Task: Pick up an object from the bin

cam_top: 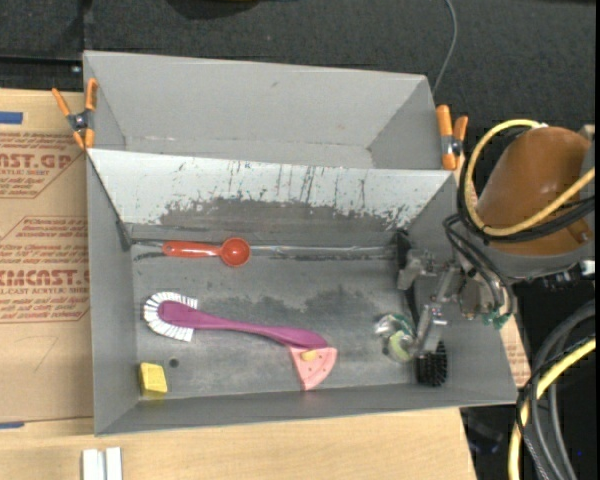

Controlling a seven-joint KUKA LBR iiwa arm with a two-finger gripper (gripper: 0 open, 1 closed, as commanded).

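Note:
My gripper (432, 308) is low at the bin's right side, close to the right wall. Just below it lies a small black bristled brush head (432, 366) near the front right corner. To its left, touching or nearly touching the gripper, sits a small greenish and yellow thing (393, 336). I cannot tell whether either of them is held. Further left lies a pink wedge-shaped piece (316, 364).
A pink-handled brush with white bristles (210, 320) lies across the bin's front middle. A red spoon (212, 251) rests along the back of the floor. A yellow cube (152, 379) sits in the front left corner. The arm's orange cover and cables hang over the right rim.

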